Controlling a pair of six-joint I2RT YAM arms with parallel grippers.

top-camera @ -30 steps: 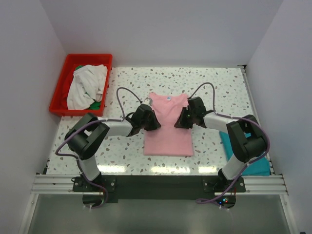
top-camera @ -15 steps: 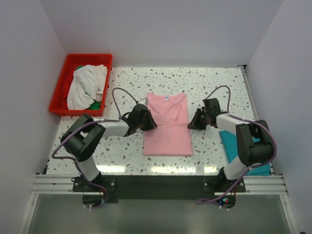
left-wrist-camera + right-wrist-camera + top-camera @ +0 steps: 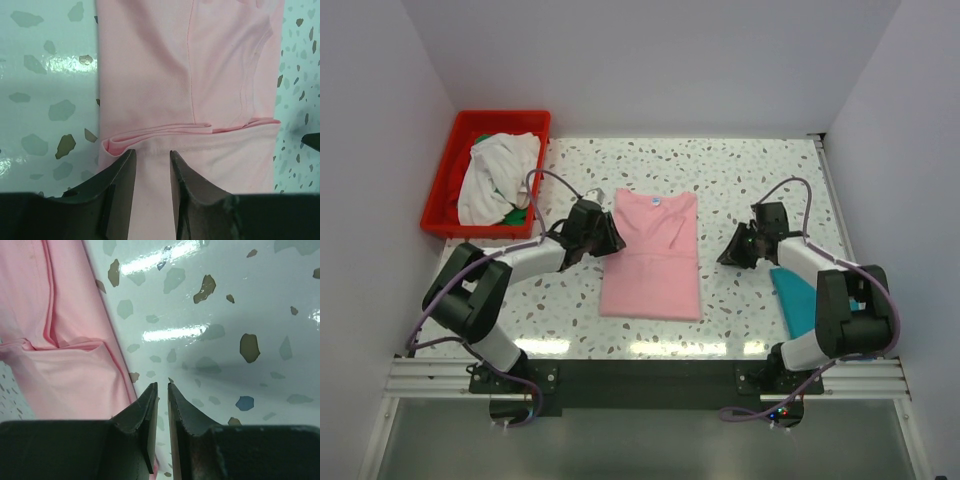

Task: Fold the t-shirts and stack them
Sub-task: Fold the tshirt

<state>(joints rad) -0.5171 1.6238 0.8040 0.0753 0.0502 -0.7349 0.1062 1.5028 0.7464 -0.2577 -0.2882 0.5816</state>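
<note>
The light pink t-shirt (image 3: 655, 262) lies flat mid-table, folded into a compact rectangle with its neck label at the far end. My left gripper (image 3: 610, 237) is at its left edge. In the left wrist view the gripper (image 3: 151, 152) is open, its fingers apart over the pink cloth (image 3: 190, 65) and closed on nothing. My right gripper (image 3: 728, 252) sits on bare table to the right of the shirt. The right wrist view shows it (image 3: 162, 385) shut to a thin slit with nothing in it, and the pink shirt (image 3: 60, 375) off to its left.
A teal t-shirt (image 3: 798, 298) lies folded at the near right, partly under the right arm. The red crate (image 3: 438, 190) at the far left holds an off-white t-shirt (image 3: 495, 175) over a green one (image 3: 518, 214). White walls enclose the speckled table (image 3: 760, 180).
Both grippers have drawn outward from the shirt's middle. The left jaws opened and let the cloth go. The right gripper moved off onto bare table. The shirt shifted slightly left.
</note>
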